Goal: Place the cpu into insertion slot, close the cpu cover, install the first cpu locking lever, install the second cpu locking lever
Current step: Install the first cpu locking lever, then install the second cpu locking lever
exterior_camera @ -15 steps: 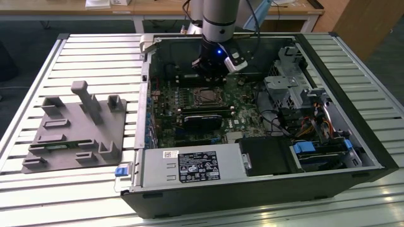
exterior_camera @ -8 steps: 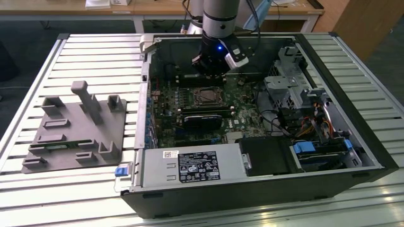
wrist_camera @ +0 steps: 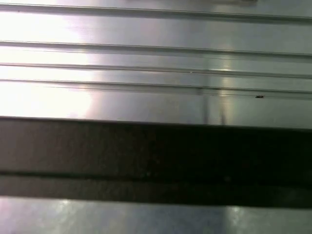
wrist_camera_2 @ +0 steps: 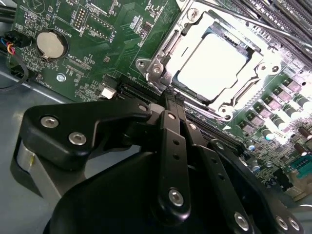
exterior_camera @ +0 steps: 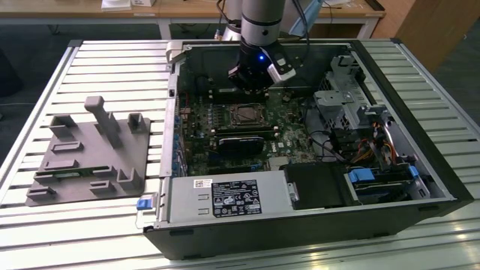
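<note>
The cpu (wrist_camera_2: 212,63) lies flat in the insertion slot (exterior_camera: 244,115), its pale face showing through the window of the cpu cover (wrist_camera_2: 163,48). The silvery cover frame lies down over the chip's edges. My gripper (wrist_camera_2: 171,100) is shut with nothing between its fingers; the tips sit right at the socket's rim, by one corner of the cover. In the exterior view the gripper (exterior_camera: 251,85) hangs just behind the socket, inside the open computer case. Thin metal lever rods (wrist_camera_2: 253,22) run along the far side of the socket.
A black card (exterior_camera: 244,140) sits in front of the socket. A grey power-supply box (exterior_camera: 225,198) fills the case's front. A drive cage (exterior_camera: 352,107) and cables stand at the exterior view's right. A grey fixture plate (exterior_camera: 90,157) lies on the slatted table (exterior_camera: 112,62).
</note>
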Motion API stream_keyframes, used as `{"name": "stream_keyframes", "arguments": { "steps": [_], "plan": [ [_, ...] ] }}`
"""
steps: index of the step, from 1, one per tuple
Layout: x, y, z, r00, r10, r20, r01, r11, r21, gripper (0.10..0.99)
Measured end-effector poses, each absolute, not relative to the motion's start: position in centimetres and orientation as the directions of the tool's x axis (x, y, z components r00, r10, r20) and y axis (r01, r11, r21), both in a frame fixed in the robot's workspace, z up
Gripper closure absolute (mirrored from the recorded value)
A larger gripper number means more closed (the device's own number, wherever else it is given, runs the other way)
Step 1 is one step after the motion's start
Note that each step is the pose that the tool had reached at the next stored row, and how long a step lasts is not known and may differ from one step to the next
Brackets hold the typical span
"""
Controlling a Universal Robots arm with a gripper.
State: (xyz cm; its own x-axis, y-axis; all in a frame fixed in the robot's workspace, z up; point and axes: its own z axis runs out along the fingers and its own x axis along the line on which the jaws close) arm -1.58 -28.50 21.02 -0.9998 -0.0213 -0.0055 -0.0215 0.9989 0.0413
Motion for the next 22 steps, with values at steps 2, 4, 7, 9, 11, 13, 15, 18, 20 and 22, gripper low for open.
{"name": "stream_keyframes", "arguments": {
  "steps": [2,4,7,9,11,13,15,18,20,22],
  "plan": [
    [-1.6,-28.5,21.0,-1.0,-0.021,-0.006,-0.022,0.999,0.041,0.98],
    [-1.6,-28.6,21.0,-1.0,-0.021,-0.006,-0.022,0.999,0.041,0.98],
    [-1.6,-28.7,21.0,-1.0,-0.021,-0.006,-0.022,0.999,0.041,0.98],
    [-1.6,-28.9,21.0,-1.0,-0.021,-0.006,-0.022,0.999,0.041,0.98],
    [-1.6,-29.1,21.0,-1.0,-0.021,-0.006,-0.022,0.999,0.041,0.98],
    [-1.6,-29.3,21.0,-1.0,-0.021,-0.006,-0.022,0.999,0.041,0.98],
    [-1.5,-29.4,21.0,-1.0,-0.021,-0.006,-0.022,0.999,0.041,0.98],
    [-1.5,-29.7,21.0,-1.0,-0.021,-0.006,-0.022,0.999,0.041,0.98],
    [-1.5,-30.0,21.0,-1.0,-0.021,-0.006,-0.022,0.999,0.041,0.98],
    [-1.5,-30.2,21.0,-1.0,-0.021,-0.006,-0.022,0.999,0.041,0.98]
  ]
}}
